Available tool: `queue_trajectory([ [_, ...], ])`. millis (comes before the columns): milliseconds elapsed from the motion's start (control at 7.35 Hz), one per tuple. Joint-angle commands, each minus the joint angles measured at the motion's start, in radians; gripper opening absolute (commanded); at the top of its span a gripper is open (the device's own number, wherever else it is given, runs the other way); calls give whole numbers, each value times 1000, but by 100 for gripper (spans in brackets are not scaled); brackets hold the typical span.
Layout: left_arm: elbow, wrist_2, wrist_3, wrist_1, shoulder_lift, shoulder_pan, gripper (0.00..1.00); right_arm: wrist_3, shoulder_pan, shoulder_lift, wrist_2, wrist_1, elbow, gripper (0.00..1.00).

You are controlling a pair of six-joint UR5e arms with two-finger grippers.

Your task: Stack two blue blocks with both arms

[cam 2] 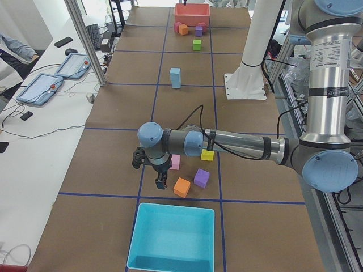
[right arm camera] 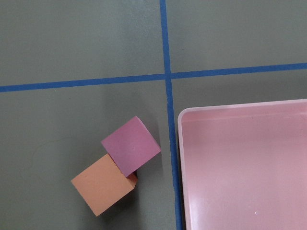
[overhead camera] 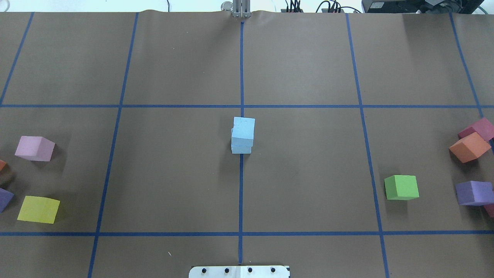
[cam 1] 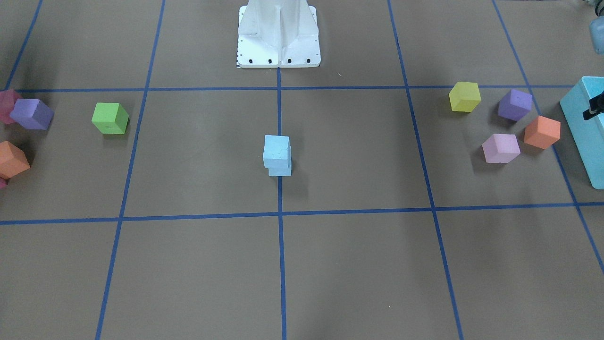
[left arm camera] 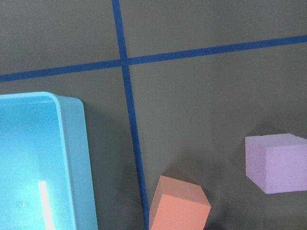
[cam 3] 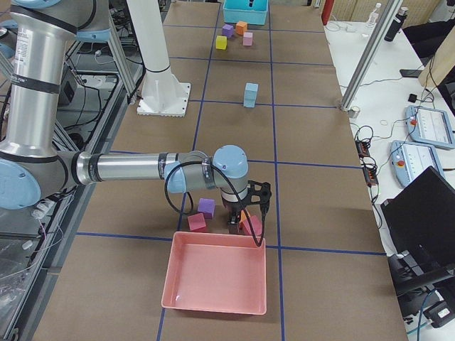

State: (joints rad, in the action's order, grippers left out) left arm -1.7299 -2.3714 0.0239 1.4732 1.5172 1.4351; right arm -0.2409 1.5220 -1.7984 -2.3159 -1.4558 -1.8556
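Observation:
The two blue blocks stand stacked at the table's centre on the middle tape line, the upper block [cam 1: 277, 148] resting slightly askew on the lower block [cam 1: 280, 169]. The stack also shows in the overhead view [overhead camera: 243, 131]. No gripper touches it. My left gripper [cam 2: 160, 184] hangs low near the turquoise box, beside an orange cube [cam 2: 181, 187]; I cannot tell whether it is open. My right gripper [cam 3: 240, 219] hangs over cubes by the pink tray; I cannot tell its state. Neither wrist view shows any fingers.
The turquoise box [cam 2: 172, 238] is at the left end and the pink tray [cam 3: 213, 277] at the right end. Loose cubes lie near each: green [overhead camera: 401, 187], yellow [overhead camera: 38, 209], lilac [overhead camera: 34, 148], purple [overhead camera: 474, 192], orange [overhead camera: 469, 147]. The white pedestal [cam 1: 278, 33] stands mid-table on the robot's side.

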Motion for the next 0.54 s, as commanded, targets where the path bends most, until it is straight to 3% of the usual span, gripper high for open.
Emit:
queue_trajectory([
  [0,-7,-3,-4,1,-9,1,98,0,-2,-6,10,0,-4,100],
  [408,-7,-15,-7,1,-9,-1,98,0,-2,-4,12,0,-4,100],
])
